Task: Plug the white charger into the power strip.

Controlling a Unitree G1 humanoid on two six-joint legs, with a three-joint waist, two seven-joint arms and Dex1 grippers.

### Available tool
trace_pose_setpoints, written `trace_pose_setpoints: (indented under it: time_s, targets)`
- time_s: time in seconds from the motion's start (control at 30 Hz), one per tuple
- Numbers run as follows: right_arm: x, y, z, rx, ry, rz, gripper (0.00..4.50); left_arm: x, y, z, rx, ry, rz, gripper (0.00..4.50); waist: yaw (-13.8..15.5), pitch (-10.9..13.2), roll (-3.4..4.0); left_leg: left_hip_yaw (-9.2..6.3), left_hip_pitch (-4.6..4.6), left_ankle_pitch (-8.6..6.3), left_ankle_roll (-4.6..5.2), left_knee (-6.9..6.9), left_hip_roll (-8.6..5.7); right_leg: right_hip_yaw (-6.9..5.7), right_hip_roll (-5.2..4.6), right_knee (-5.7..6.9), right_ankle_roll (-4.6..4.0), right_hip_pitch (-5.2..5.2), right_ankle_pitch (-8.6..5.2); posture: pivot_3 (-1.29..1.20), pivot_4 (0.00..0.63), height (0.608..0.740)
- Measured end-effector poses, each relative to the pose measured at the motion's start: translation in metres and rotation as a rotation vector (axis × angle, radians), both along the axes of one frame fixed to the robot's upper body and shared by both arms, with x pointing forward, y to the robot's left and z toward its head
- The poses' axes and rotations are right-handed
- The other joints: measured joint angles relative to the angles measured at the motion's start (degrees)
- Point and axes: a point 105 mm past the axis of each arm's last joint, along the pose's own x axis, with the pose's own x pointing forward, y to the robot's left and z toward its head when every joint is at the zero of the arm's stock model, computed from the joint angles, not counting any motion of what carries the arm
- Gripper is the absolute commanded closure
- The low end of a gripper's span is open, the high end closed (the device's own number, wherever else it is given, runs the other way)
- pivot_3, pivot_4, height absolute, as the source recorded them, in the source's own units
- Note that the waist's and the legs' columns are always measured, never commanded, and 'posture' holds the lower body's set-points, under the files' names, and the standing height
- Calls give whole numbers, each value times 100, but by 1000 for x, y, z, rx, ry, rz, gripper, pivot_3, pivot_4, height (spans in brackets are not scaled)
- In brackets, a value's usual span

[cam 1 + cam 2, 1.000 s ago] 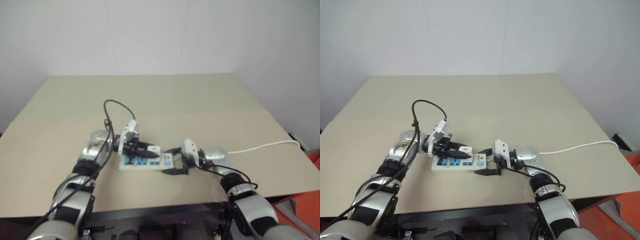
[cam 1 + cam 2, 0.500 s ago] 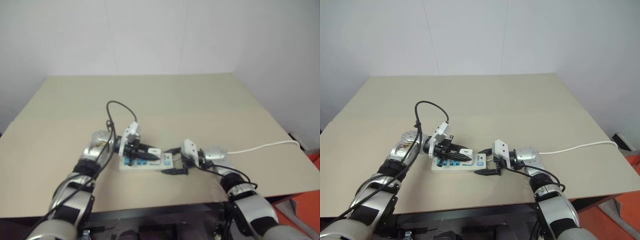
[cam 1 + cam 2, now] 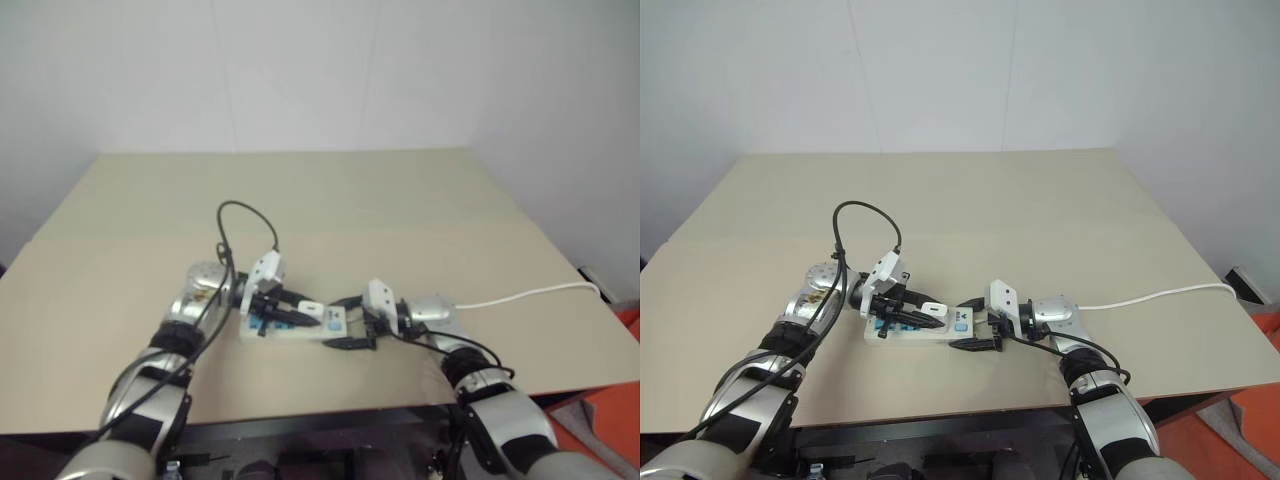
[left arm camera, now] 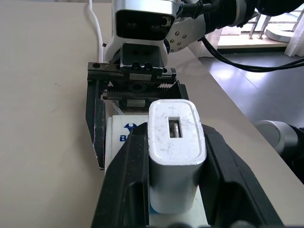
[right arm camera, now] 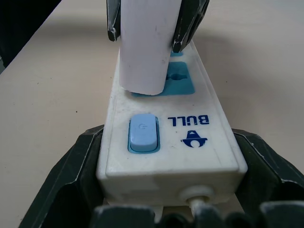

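Right wrist view puts the white charger (image 5: 146, 45) right over the power strip (image 5: 168, 137): its lower end sits on the blue socket (image 5: 176, 80) nearest the switch, tilted a little, and whether its prongs have entered the socket cannot be made out. The left gripper (image 4: 176, 164) has its two black fingers (image 4: 124, 185) pressed against the charger's two sides, holding it; in the left wrist view the charger's end face with its small slot points toward the camera. The strip lies flat on the tan table (image 3: 400, 200), near the table's front edge, with its long axis running across the robot's front. On the strip's end face side there is a pale blue switch (image 5: 142, 132) and blue printed lettering beside it. The right gripper (image 3: 980, 323) is at that switch end, its fingers (image 5: 71, 175) spread wide and lying along both long sides of the strip, one finger on each side, bracing it; the right wrist view shows them close against the strip's walls. A thin white cord (image 3: 520, 293) leaves the strip's end under the right gripper and runs across the table toward the right edge. A black cable (image 3: 865, 215) loops up above the left wrist.
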Motion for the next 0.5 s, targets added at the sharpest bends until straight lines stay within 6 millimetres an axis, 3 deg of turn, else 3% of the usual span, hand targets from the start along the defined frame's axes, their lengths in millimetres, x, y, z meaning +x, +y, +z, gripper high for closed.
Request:
trace_pose_setpoints:
  time_s: [0.37, 0.5]
  targets:
    - [1, -1, -5, -11, 4, -23, 1079, 1, -2, -7, 51, -24, 14, 3488, 21, -60, 6, 0, 26, 0, 0, -5, 1, 2, 0, -2, 16, 24, -20, 0, 150, 740]
    - [0, -2, -7, -18, 7, -32, 1079, 1, -3, -10, 67, -41, 14, 3488, 23, -65, 13, -2, 89, -1, 0, -29, 6, -3, 1, -43, 21, 97, -35, 0, 150, 740]
